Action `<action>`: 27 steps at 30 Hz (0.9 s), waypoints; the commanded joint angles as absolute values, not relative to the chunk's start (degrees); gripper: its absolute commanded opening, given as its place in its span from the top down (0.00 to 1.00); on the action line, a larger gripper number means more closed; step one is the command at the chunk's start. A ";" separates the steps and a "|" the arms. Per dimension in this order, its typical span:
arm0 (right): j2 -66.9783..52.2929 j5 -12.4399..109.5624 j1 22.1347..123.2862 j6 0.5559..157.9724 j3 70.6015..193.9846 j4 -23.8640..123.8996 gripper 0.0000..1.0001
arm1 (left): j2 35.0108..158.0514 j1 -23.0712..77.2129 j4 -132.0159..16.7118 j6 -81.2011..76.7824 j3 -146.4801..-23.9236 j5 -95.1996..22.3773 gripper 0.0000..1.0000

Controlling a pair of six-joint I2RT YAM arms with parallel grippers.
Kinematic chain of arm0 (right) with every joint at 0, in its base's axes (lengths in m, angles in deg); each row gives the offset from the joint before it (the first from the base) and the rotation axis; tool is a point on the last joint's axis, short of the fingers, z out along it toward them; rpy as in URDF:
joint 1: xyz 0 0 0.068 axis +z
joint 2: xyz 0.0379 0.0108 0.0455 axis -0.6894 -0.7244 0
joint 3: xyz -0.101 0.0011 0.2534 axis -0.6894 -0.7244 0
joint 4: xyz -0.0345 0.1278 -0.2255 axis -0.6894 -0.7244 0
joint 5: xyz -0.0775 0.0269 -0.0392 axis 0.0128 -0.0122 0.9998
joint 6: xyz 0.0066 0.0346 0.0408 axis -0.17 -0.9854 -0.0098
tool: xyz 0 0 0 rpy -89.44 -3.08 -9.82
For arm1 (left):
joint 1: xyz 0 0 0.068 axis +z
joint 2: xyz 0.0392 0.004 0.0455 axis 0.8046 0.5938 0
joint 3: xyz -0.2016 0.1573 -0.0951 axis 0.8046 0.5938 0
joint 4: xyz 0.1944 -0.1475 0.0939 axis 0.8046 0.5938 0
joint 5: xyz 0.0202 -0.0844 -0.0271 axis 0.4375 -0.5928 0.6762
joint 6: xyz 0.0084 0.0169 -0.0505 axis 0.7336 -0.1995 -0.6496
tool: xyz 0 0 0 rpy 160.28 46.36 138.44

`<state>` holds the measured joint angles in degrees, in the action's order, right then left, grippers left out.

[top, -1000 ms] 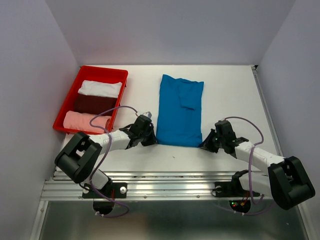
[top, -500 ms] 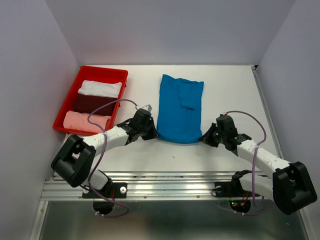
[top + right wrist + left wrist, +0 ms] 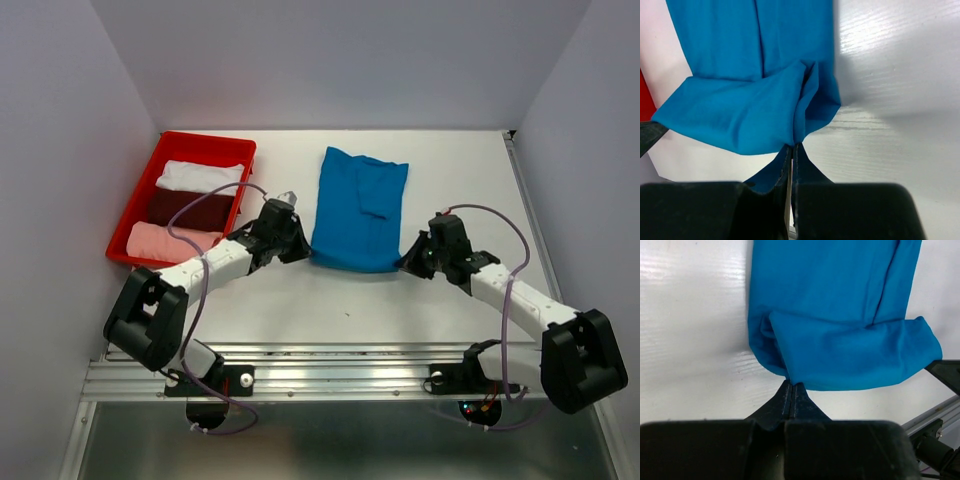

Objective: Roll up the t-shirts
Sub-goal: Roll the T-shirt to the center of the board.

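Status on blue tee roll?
Left pincer shut on blue tee, near-left corner. Right pincer shut on near-right corner. Near hem curled over. Red tray off left, not blocking.

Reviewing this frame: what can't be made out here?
blue t-shirt far end: cut off by the top edge in both wrist views.
Cloth pinched inside the left gripper and right gripper: hidden by their shut fingers, wrist views.
pink t-shirt near end in the red tray: partly crossed by the left arm, top view.

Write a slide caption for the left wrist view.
Left gripper pinches the folded hem of the bright blue cloth t-shirt on a white table.
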<state>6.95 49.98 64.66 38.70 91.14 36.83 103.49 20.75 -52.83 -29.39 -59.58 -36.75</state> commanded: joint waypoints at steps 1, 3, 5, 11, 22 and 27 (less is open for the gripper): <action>4.75 52.68 64.68 40.55 95.68 36.99 0.99 | 105.31 21.49 -52.47 -26.93 -64.96 -37.64 1.00; 3.08 53.12 64.68 41.17 97.26 36.99 0.99 | 106.29 21.75 -51.86 -26.49 -66.38 -37.90 1.00; 1.85 53.48 64.68 41.52 98.31 36.90 0.99 | 107.96 21.93 -51.33 -26.05 -68.57 -38.26 1.00; -2.28 53.65 64.68 42.31 101.48 36.90 0.99 | 111.91 23.07 -50.36 -24.91 -72.79 -39.22 1.00; -7.65 55.94 64.68 43.28 105.35 36.99 0.99 | 117.45 25.97 -48.78 -23.15 -77.45 -40.54 1.00; -9.32 57.78 64.16 43.63 106.75 36.99 0.99 | 119.91 26.68 -48.43 -22.62 -79.47 -41.16 1.00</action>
<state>-8.56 54.77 64.66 42.46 103.62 36.07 119.43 26.11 -48.85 -24.37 -76.60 -40.42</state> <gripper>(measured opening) 0.022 0.022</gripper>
